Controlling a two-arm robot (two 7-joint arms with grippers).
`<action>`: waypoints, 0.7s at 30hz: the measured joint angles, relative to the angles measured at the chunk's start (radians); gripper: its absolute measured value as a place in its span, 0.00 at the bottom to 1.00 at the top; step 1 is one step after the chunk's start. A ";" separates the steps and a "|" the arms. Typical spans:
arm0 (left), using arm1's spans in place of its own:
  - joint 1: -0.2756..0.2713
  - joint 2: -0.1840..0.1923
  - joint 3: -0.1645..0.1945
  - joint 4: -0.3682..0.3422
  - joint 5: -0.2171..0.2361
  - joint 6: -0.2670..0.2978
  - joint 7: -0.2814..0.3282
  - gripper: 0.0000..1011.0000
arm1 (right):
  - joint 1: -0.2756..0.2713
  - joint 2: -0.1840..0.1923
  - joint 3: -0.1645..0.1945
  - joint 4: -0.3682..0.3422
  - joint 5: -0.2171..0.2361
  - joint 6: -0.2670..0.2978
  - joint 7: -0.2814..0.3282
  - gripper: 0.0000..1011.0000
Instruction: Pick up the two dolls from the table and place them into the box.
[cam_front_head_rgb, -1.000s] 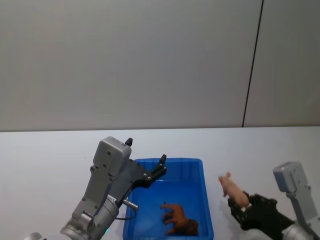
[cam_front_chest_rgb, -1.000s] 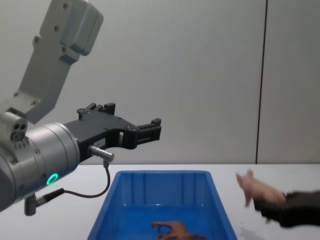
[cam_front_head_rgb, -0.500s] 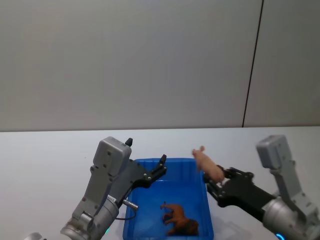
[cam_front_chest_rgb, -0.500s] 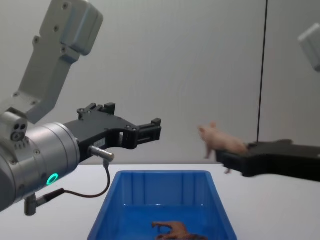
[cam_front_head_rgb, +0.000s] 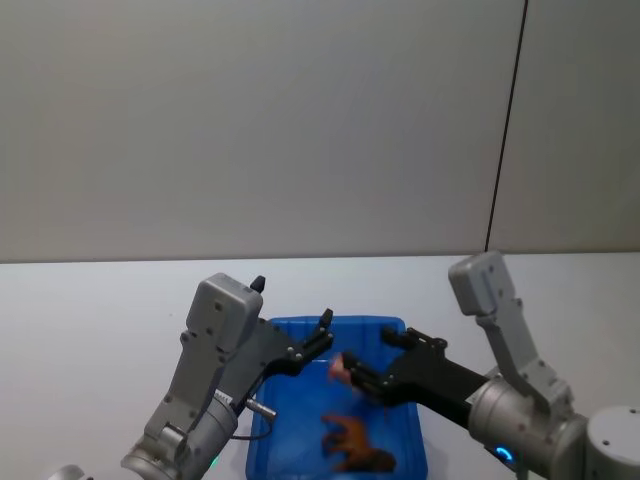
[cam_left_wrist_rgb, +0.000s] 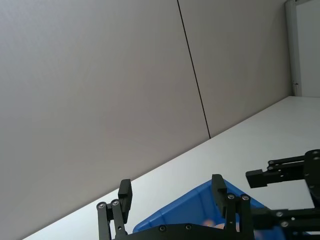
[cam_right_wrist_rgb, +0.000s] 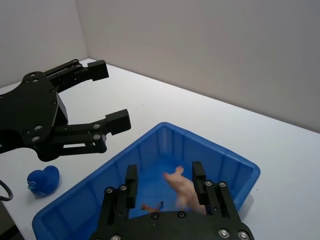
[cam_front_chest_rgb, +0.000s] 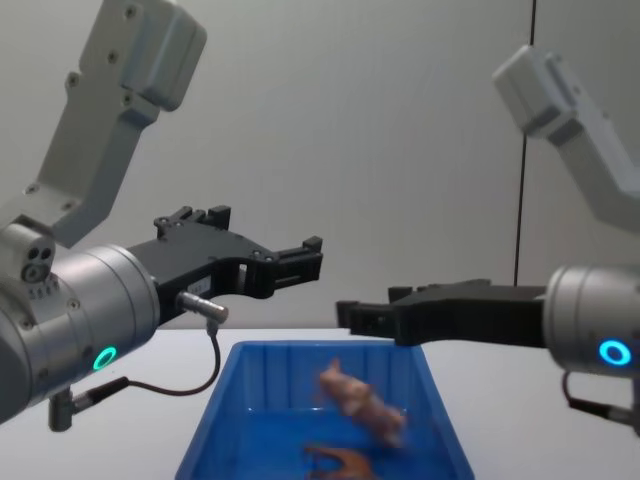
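The pale pink pig doll (cam_front_chest_rgb: 360, 400) is in mid-air inside the blue box (cam_front_chest_rgb: 290, 380), blurred, just below my right gripper (cam_front_chest_rgb: 370, 305), which hangs open above the box. In the right wrist view the pig (cam_right_wrist_rgb: 182, 189) shows between and beyond the spread fingers (cam_right_wrist_rgb: 131, 186). The brown doll (cam_front_head_rgb: 355, 445) lies on the box floor (cam_front_head_rgb: 300, 415), near the front. My left gripper (cam_front_head_rgb: 318, 345) hovers open and empty over the box's back left corner, also seen as the left gripper (cam_right_wrist_rgb: 100, 100) across from the right one.
A small blue rounded object (cam_right_wrist_rgb: 42, 181) lies on the white table (cam_front_head_rgb: 90, 320) to the left of the box. Grey wall panels stand behind the table. Bare tabletop stretches on both sides of the box.
My right gripper carried the pig leftward from the table's right side to above the box, then opened; the pig is dropping into the box. The left arm stayed still.
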 joint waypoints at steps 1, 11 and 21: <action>0.000 0.000 0.000 0.000 0.000 0.000 0.000 0.99 | 0.000 0.000 0.000 0.000 0.000 0.000 0.000 0.62; 0.000 0.000 0.000 0.000 0.000 0.000 0.000 0.99 | 0.009 0.006 0.001 0.021 -0.005 -0.016 0.032 0.93; 0.000 0.000 0.000 0.000 0.000 0.000 0.000 0.99 | -0.044 0.074 0.033 -0.019 0.023 -0.058 0.061 0.99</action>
